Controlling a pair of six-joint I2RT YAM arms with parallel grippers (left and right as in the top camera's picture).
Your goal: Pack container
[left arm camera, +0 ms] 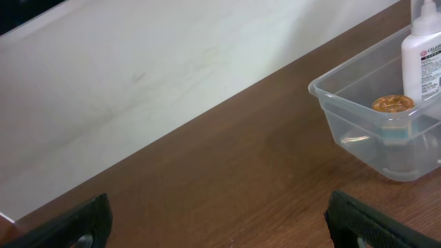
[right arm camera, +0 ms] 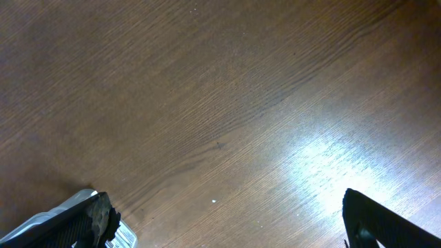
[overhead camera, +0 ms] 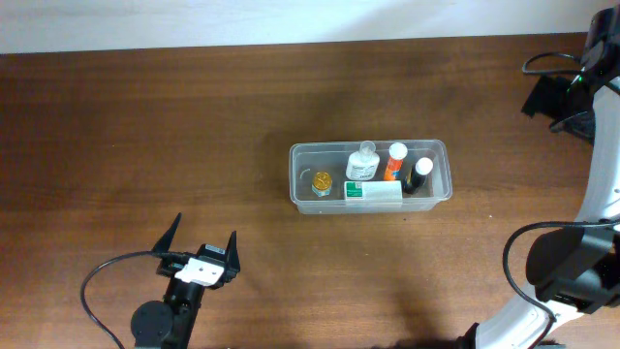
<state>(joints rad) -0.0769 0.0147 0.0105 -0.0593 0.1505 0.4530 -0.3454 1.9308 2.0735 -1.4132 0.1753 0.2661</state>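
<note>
— What carries everything?
— A dark brown wood-grain desk [overhead camera: 145,126].
— And sitting on it?
— One clear rectangular plastic container [overhead camera: 301,197], slightly right of centre, flat on the wood.

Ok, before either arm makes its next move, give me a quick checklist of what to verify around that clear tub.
1. Left hand open, nothing between its fingers: ok.
2. Right hand open, nothing between its fingers: ok.
3. Clear plastic rectangular container upright on the brown wooden table: ok.
4. Small gold-lidded jar, white white-labelled bottle, orange white-capped bottle, black white-capped bottle and green-and-white box all inside the container: ok.
5. Both hands apart from the container: ok.
6. Bottle caps screwed tight: cannot tell.
</note>
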